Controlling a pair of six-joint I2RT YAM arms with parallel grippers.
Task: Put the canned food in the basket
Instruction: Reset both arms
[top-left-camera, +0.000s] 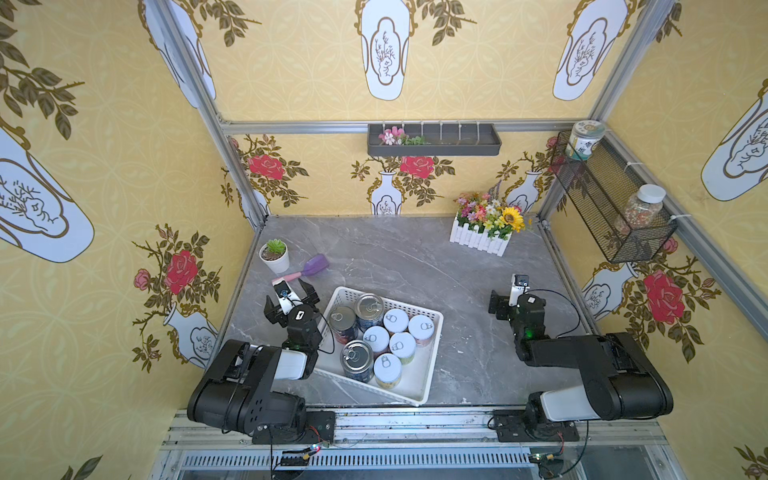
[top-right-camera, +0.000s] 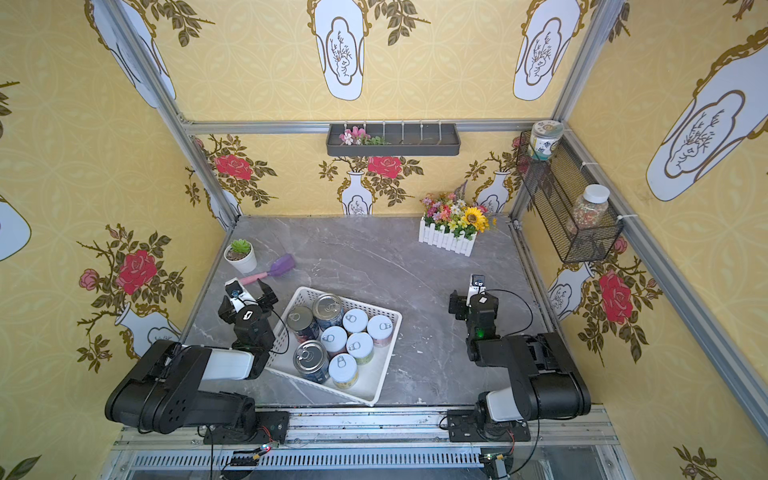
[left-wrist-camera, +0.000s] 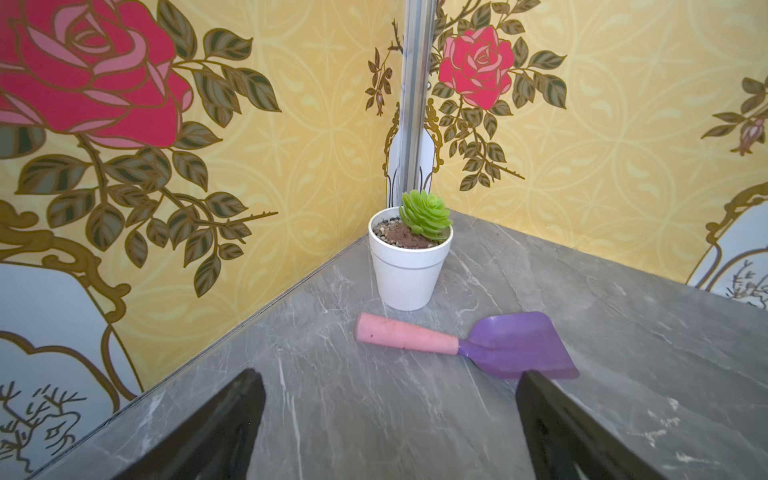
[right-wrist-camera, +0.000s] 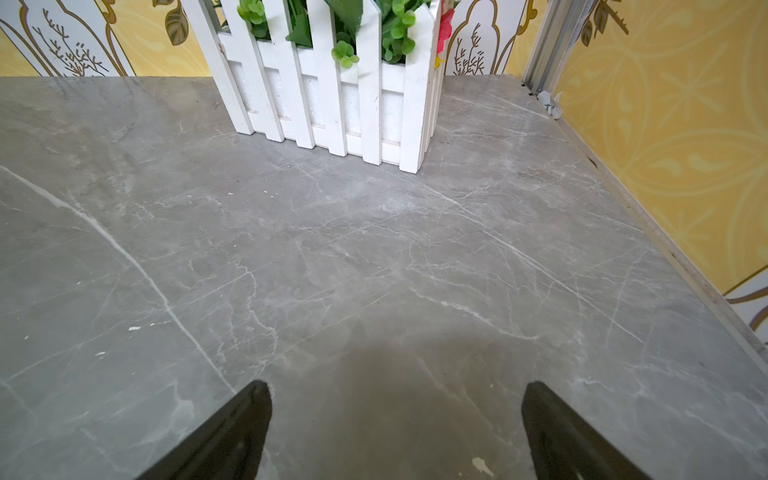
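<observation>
White basket (top-left-camera: 420, 368), eight cans (top-left-camera: 376, 337) inside, just beside empty left hand (top-left-camera: 288, 293)

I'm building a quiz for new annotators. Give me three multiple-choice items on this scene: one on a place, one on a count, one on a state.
1. Where are the small cylindrical pull-tab cans?
A) in the shallow white perforated plastic basket
B) on the bare grey tabletop
C) in the black wire mesh basket

2. How many cans have white lids?
A) three
B) five
C) seven

3. The left end effector is:
A) open and empty
B) shut on a can
C) shut on the purple trowel

Key: 1 A, every can stands inside its walls; 2 B, five white lids beside three silver tops; 3 A, jaws apart, nothing between.
</observation>
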